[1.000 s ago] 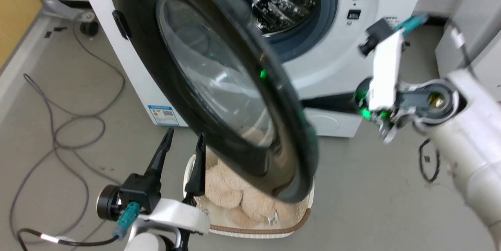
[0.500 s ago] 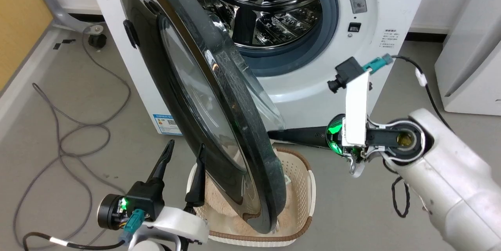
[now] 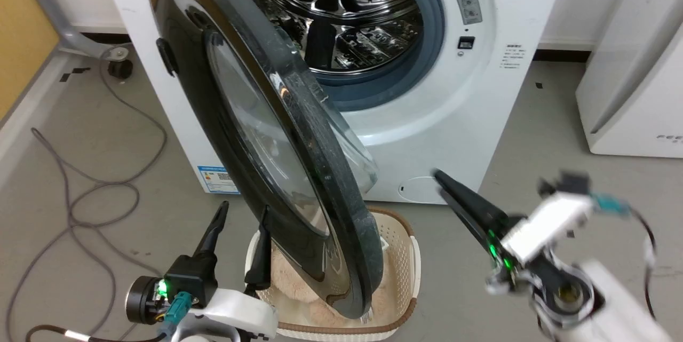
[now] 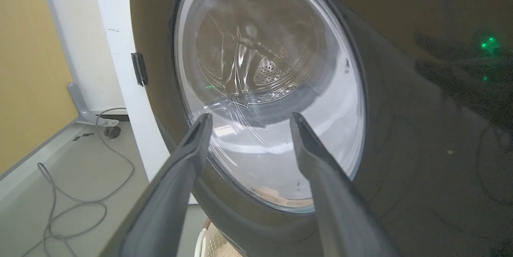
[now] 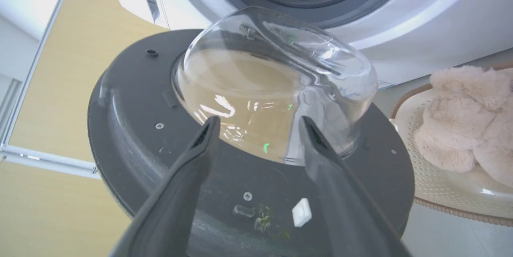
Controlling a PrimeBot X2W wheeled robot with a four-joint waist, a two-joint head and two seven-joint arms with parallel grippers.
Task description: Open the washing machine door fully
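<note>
The white washing machine [image 3: 469, 102] stands with its steel drum [image 3: 341, 16] exposed. The washing machine door [image 3: 277, 134] is swung out, its black rim edge-on to me and its lower end over a basket. My left gripper [image 3: 243, 214] is open at the lower left, close beside the door's outer face; its own view looks at the door [image 4: 272, 88] glass between its fingers [image 4: 184, 156]. My right gripper [image 3: 440, 179] is at the lower right, apart from the door and pointing up-left. It is open [image 5: 256, 122], facing the door [image 5: 140, 128] inner side and glass bowl.
A cream basket [image 3: 400, 256] with a beige plush item [image 5: 461, 128] sits on the floor under the door's lower rim. Grey cables [image 3: 80, 187] loop over the floor at left. A white appliance [image 3: 629, 91] stands at right, a yellow wall at far left.
My right gripper has left the door's lower edge, drawn back down and to the right, and opened. The door stands wider than a second ago. The left gripper holds its place.
</note>
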